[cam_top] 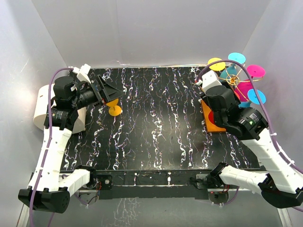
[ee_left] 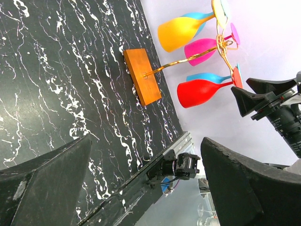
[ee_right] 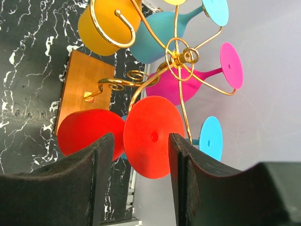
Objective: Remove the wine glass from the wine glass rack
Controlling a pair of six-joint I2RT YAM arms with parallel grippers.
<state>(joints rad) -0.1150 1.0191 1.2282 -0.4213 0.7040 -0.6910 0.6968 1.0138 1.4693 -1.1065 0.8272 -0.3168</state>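
Observation:
The wine glass rack has an orange base (ee_right: 87, 89) and gold wire hooks (ee_right: 178, 57), and stands at the table's right edge (cam_top: 213, 124). Several coloured glasses hang on it upside down. A red wine glass (ee_left: 200, 92) hangs nearest my right gripper (ee_right: 141, 141). Its round foot (ee_right: 153, 136) shows just beyond the two pads, which stand apart on either side of it without clamping it. In the top view that gripper (cam_top: 221, 100) points nearly level at the rack and hides the red glass. My left gripper (ee_left: 146, 141) is wide open and holds nothing, hovering at the far left (cam_top: 111, 92).
A yellow glass (cam_top: 115, 110) sits on the black marbled table just below the left gripper. Yellow (ee_right: 106, 26), teal (ee_right: 155, 35), magenta (ee_right: 188, 87) and blue (ee_right: 210, 138) glasses crowd the rack. White walls close in behind and to the right of the rack.

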